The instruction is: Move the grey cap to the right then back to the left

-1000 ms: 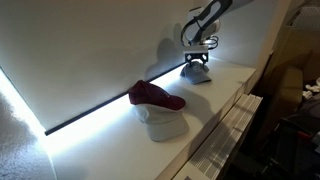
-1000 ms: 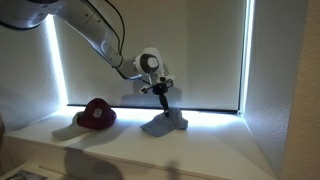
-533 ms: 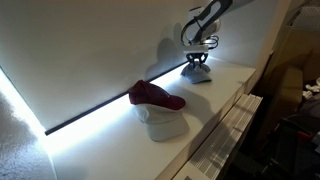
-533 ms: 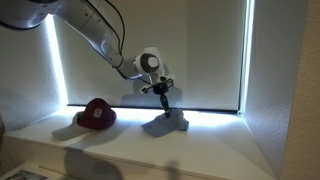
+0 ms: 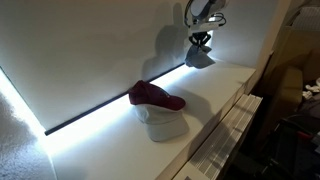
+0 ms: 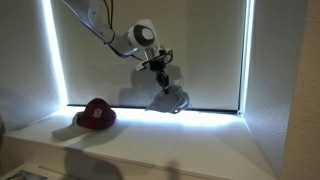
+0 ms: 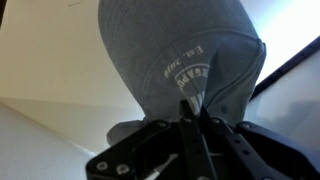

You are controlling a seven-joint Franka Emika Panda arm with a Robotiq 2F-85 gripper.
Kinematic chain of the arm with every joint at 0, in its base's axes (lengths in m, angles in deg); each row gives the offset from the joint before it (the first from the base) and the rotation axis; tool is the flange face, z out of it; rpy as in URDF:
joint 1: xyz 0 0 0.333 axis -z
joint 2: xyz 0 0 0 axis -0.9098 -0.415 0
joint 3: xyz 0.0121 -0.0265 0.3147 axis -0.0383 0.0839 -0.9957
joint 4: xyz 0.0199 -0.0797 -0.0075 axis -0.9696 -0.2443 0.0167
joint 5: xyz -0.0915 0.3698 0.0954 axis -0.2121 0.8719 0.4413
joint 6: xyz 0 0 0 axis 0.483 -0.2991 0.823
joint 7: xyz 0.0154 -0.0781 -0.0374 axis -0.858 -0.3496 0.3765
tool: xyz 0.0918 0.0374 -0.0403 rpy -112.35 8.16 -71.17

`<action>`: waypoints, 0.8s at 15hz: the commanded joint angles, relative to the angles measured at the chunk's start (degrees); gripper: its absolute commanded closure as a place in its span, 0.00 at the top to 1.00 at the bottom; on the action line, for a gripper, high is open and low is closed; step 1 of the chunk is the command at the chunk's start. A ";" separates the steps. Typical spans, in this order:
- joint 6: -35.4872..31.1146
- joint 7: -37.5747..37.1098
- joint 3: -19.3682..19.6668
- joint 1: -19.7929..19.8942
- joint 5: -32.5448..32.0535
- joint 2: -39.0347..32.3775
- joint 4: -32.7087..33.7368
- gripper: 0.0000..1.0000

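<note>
**End effector clamped on grey cap, cap off the surface**

End effector (image 6: 161, 78) is pinched tight on a fold of fabric at the top of the grey cap (image 6: 168, 99). In the wrist view the fingers (image 7: 193, 140) meet on the cloth just by the printed patch. The cap hangs straight below the end effector, clear of the surface (image 6: 190, 145) in both exterior views, in front of the blind (image 6: 200, 40). The maroon cap (image 5: 155, 95) is well apart and lower, on the surface. It rests on top of the pale cap (image 5: 167, 125).
</note>
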 commanded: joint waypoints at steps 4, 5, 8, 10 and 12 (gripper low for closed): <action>10.40 15.08 -4.11 -2.87 -5.86 21.58 -13.09 0.02; 11.79 16.15 -4.90 -3.58 -7.75 23.85 -14.22 0.02; 14.67 16.35 -8.52 -6.06 -13.78 26.14 -15.63 0.02; 15.37 12.99 -11.66 -8.75 -18.98 24.54 -16.24 0.02; 16.04 9.73 -14.11 -11.51 -24.44 21.21 -15.73 0.02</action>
